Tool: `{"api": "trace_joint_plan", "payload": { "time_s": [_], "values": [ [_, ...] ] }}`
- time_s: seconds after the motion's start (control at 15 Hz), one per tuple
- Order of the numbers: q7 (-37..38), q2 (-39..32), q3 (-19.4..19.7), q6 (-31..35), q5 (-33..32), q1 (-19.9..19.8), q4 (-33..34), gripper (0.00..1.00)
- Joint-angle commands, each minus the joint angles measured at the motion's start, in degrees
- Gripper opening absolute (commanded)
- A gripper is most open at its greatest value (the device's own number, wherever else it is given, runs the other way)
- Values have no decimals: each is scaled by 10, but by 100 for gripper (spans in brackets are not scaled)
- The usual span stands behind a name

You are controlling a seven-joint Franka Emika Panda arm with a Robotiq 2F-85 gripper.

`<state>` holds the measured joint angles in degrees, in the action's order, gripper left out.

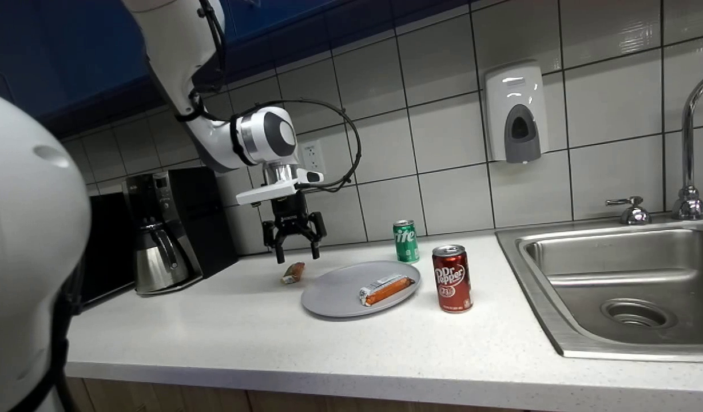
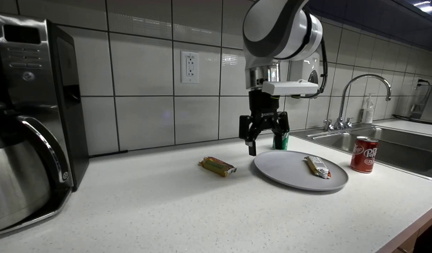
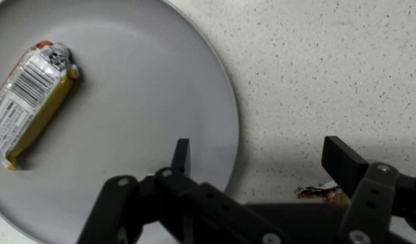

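My gripper (image 1: pixel 298 255) is open and empty, above the counter near the plate's edge; its fingers are wide apart in the wrist view (image 3: pixel 257 149). A grey plate (image 2: pixel 282 168) lies on the counter, partly under one finger in the wrist view (image 3: pixel 136 101). A wrapped snack bar (image 3: pixel 28 101) lies on the plate, barcode side up; it also shows in an exterior view (image 1: pixel 387 290). A second wrapped bar (image 2: pixel 217 166), yellow and brown, lies on the counter beside the plate. In the wrist view (image 3: pixel 322 194) the gripper hides most of it. The gripper touches neither bar.
A red Dr Pepper can (image 1: pixel 452 279) and a green can (image 1: pixel 406 241) stand upright near the plate. A coffee maker (image 2: pixel 61 105) with a steel carafe (image 2: pixel 19 179) stands at one end. A steel sink (image 1: pixel 534 286) with a faucet (image 1: pixel 688 143) is at the other.
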<state>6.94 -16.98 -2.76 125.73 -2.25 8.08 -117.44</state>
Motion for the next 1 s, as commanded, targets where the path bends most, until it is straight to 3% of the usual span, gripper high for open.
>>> {"api": "trace_joint_plan", "payload": {
  "time_s": [0.0, 0.93],
  "values": [
    [10, 59, 5, 34, 28, -25, -76, 100],
    [84, 124, 56, 125, 54, -74, -190, 100]
  ]
}}
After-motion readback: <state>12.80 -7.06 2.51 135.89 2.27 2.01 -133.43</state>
